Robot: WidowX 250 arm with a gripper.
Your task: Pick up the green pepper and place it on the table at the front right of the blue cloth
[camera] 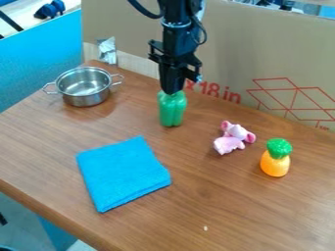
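A: Camera view. Where's the gripper [173,92]?
B: Upper middle, hanging straight down at the top of a green lobed toy [172,111], maybe a bell pepper. The two meet or overlap in view.
A: Gripping it?
B: Can't tell if it's open or closed. Toy's top is hidden behind the black tip, so contact is unclear too.
A: Toy pose?
B: Upright, toward the back of the wood-grain surface [216,203]. Can't confirm the base touches down.
A: Around it?
B: Two-handled metal pot [85,101] at back left, foil-like packet [107,51] behind it; packet contents unreadable. Folded blue cloth [123,171] nearer the camera, left of centre. Pink plush toy [229,141] to the right of the green one, exact animal hard to make out. Toy pineapple [275,164] beyond that, upright, green top, orange body.
A: Cut off?
B: Arm, at the top edge. Cardboard sheet [229,44] behind the surface runs out of frame right, its printed red lines clipped. Dark blue items [50,10] top left, too blurred to name. Tiny pale speck [205,228] near the front, unidentified.
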